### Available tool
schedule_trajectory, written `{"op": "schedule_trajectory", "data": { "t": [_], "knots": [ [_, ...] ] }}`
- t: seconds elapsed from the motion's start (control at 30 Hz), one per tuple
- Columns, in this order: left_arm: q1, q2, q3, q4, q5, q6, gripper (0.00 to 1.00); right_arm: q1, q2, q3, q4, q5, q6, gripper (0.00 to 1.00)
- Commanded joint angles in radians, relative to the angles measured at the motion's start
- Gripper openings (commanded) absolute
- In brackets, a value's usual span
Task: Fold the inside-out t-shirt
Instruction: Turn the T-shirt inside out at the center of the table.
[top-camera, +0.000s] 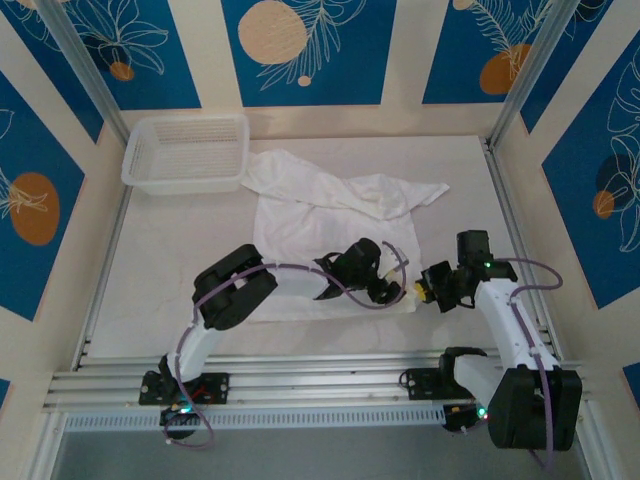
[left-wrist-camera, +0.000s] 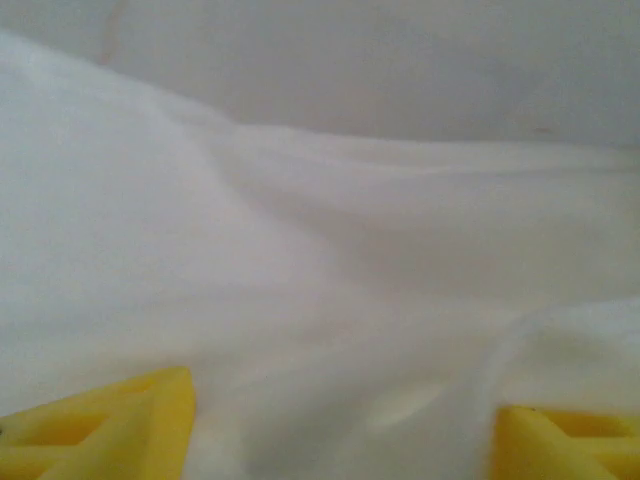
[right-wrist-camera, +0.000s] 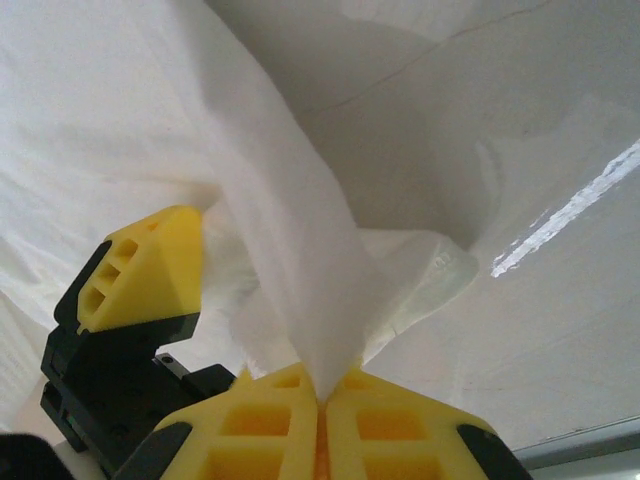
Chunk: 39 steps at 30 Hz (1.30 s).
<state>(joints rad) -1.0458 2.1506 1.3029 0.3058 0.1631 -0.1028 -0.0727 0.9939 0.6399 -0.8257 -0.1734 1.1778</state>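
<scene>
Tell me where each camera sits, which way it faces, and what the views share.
Top external: above and behind the bases, looking down at the pale table, the plain white cotton t-shirt and both arms.
Left wrist: low over the t-shirt, left gripper open.
Right wrist: right gripper shut on a t-shirt fold; the left gripper's yellow finger alongside.
Shared: the t-shirt, in all three.

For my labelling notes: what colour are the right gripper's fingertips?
Yellow. The right gripper shows best in the right wrist view, pinching the white t-shirt.
</scene>
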Motion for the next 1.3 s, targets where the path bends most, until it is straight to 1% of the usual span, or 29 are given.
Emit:
{"op": "schedule_trajectory", "data": {
  "t": [0.0,0.1,0.23,0.5,0.6,0.8,0.93,1.13,1.27],
  "knots": [
    [-0.005,0.016,0.021,-0.108,-0.180,0.010,0.69,-0.023,-0.025,0.025,-0.039,-0.034,0.003,0.11],
    [-0.001,0.004,0.017,-0.140,-0.256,0.008,0.68,-0.041,-0.031,0.025,-0.046,-0.040,-0.006,0.11],
    [0.008,-0.029,-0.016,-0.154,-0.317,0.020,0.66,-0.063,-0.034,0.024,-0.056,-0.049,-0.019,0.11],
    [0.068,-0.179,-0.181,-0.175,-0.399,0.040,0.62,-0.092,-0.043,0.015,-0.058,-0.061,-0.033,0.11],
    [0.093,-0.244,-0.255,-0.160,-0.367,0.049,0.62,-0.096,-0.041,0.012,-0.055,-0.065,-0.037,0.11],
    [0.117,-0.329,-0.338,-0.143,-0.269,0.074,0.64,-0.102,-0.037,0.014,-0.053,-0.069,-0.040,0.11],
    [0.132,-0.359,-0.384,-0.160,-0.290,0.072,0.64,-0.104,-0.033,0.021,-0.053,-0.068,-0.041,0.11],
    [0.178,-0.443,-0.473,-0.180,-0.297,0.057,0.64,-0.108,-0.026,0.030,-0.059,-0.064,-0.049,0.11],
    [0.202,-0.467,-0.497,-0.212,-0.320,0.051,0.64,-0.111,-0.014,0.035,-0.063,-0.065,-0.059,0.11]
  ]
}}
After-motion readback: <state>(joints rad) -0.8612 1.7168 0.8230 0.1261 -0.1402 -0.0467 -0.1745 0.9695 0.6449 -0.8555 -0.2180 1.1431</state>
